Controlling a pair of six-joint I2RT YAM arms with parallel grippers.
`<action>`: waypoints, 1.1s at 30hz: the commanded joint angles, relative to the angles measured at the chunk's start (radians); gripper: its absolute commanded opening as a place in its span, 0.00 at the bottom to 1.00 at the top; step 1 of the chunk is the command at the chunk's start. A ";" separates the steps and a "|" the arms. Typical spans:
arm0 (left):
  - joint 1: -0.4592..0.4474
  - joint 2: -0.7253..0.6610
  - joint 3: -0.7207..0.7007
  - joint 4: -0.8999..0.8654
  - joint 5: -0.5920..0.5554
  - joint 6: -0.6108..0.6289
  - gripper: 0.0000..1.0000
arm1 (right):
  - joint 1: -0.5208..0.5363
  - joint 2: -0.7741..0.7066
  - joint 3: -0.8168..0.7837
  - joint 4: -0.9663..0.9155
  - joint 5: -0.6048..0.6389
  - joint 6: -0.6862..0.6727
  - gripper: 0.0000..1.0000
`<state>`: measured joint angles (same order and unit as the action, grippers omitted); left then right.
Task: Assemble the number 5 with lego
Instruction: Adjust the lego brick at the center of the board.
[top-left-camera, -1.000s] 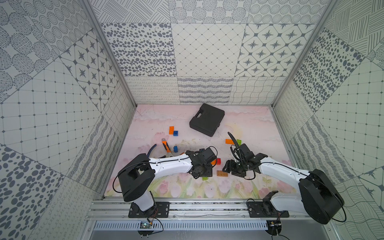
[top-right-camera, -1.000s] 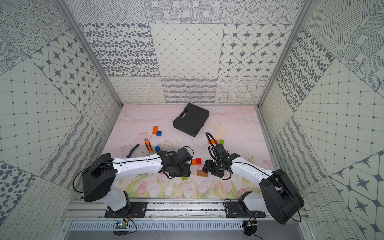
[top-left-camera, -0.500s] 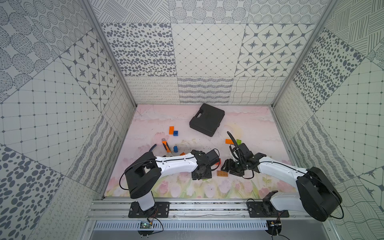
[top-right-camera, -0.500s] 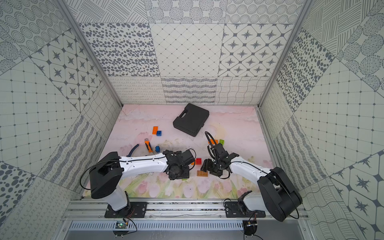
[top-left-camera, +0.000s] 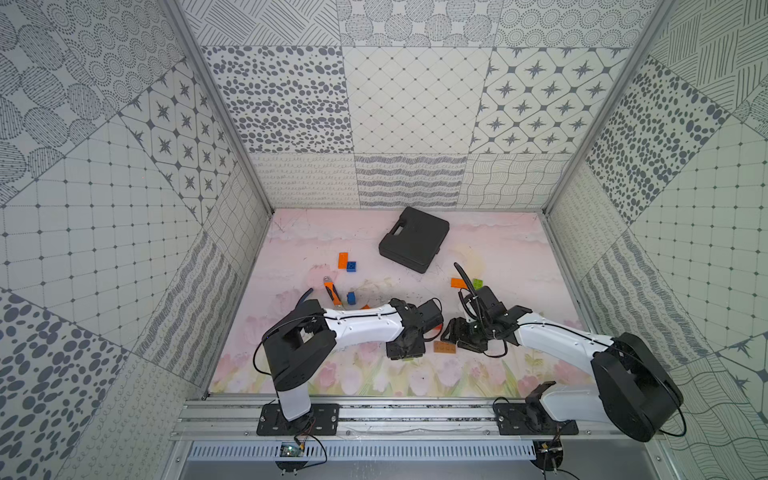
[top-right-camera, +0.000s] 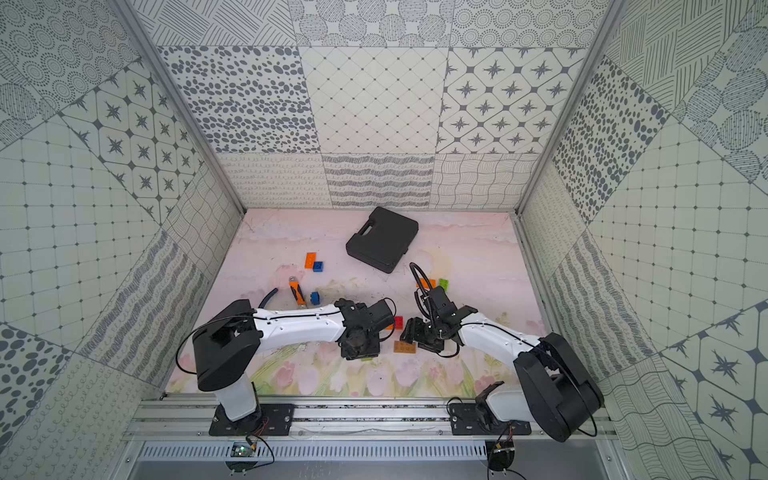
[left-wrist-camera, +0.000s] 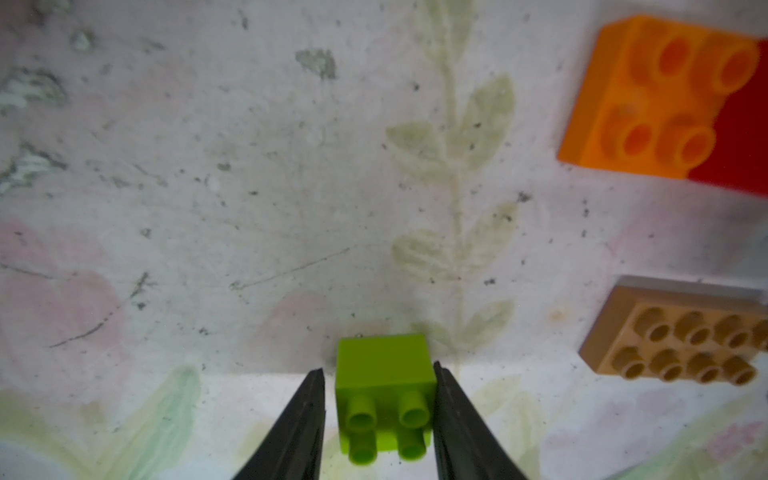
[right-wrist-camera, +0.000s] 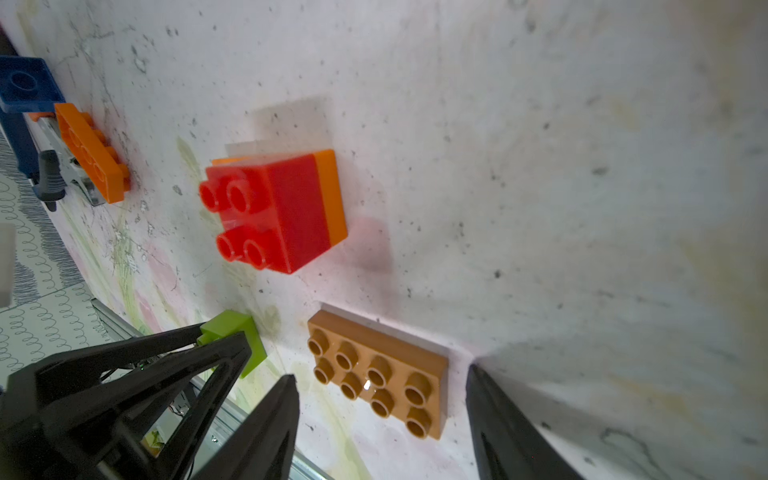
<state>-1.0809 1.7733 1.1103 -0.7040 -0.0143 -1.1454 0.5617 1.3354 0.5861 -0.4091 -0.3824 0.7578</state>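
Left gripper (left-wrist-camera: 377, 368), jaws set closely about the green brick (left-wrist-camera: 382, 355), firm hold indiscernible; to its right, right gripper (right-wrist-camera: 381, 372) half-open astride the brown brick (right-wrist-camera: 415, 357), not touching

text: none readable | labels: none | numbers: none | signs: none

Your enclosure: three walls (top-left-camera: 411, 99) of grey-on-white patterned panels. Floor is a pink floral mat (top-left-camera: 498, 237), scuffed and speckled with dirt. Aluminium rail (top-left-camera: 415, 415) along your near edge. Light even, soft shadows.
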 joint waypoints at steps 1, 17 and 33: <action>-0.002 0.002 0.006 -0.061 -0.034 -0.015 0.40 | 0.006 0.007 -0.012 0.018 -0.007 0.016 0.67; -0.002 -0.048 -0.001 -0.062 -0.083 0.020 0.25 | 0.017 0.009 -0.022 0.036 -0.028 0.033 0.61; 0.024 -0.080 0.020 -0.014 -0.045 0.114 0.23 | 0.069 0.061 0.019 0.123 -0.046 0.099 0.59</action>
<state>-1.0641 1.6875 1.1053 -0.7200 -0.0803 -1.0840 0.6281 1.4281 0.5953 -0.2592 -0.4934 0.8337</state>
